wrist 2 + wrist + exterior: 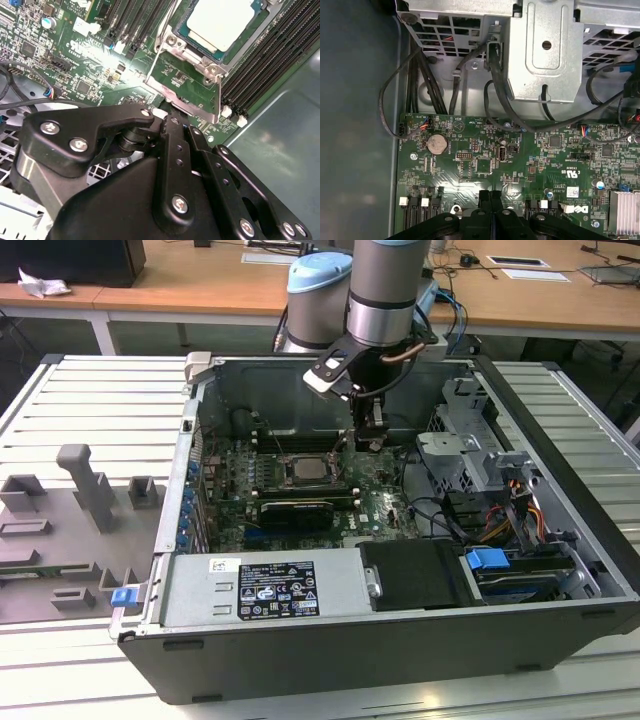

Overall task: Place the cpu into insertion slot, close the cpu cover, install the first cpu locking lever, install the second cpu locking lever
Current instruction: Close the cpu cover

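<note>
The cpu (305, 469) lies flat in the insertion slot (283, 478) on the motherboard, its pale metal face (225, 20) up. The silver cpu cover (200, 50) frames the chip and seems to lie down over it. A thin wire locking lever (159, 45) runs along one side of the socket, and in the exterior view it (340, 445) slants upward. My gripper (372, 443) hangs just to the exterior view's right of the socket. Its black fingers (485, 196) are pressed together, shut, with the tips (172, 120) close to the silver tab at the socket's edge.
Long black memory slots (260, 65) flank the socket. A black expansion card (295, 510) lies in front of it. A metal drive cage (545, 50) with black cables (495, 90) stands to the exterior view's right. The power supply (265, 588) fills the case front. Grey fixtures (85, 485) sit outside.
</note>
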Controlling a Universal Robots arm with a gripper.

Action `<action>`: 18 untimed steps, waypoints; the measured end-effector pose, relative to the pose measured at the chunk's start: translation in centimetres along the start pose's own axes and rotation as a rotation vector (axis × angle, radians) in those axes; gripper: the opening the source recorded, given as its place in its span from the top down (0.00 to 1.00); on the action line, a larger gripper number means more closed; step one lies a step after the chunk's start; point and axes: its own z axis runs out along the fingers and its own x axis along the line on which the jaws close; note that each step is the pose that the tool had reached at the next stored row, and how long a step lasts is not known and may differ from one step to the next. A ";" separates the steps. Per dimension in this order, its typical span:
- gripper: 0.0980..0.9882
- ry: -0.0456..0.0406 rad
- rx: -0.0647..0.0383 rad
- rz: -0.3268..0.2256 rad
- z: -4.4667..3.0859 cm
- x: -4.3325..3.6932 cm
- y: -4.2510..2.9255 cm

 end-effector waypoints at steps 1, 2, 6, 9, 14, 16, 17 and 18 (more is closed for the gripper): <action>0.99 0.0000 0.000 0.000 0.00 0.00 -0.03; 0.99 0.0000 0.000 0.000 0.00 0.00 -0.11; 0.99 0.0000 0.000 0.000 -0.01 0.01 -0.28; 0.99 -0.0001 0.000 0.000 -0.02 0.03 -0.58; 0.99 0.0000 0.000 0.000 -0.03 0.05 -1.17; 0.99 0.0000 0.000 0.000 -0.04 0.07 -1.39; 0.99 0.0000 0.000 0.000 -0.04 0.07 -1.45; 0.99 -0.0001 0.000 0.000 -0.04 0.07 -1.48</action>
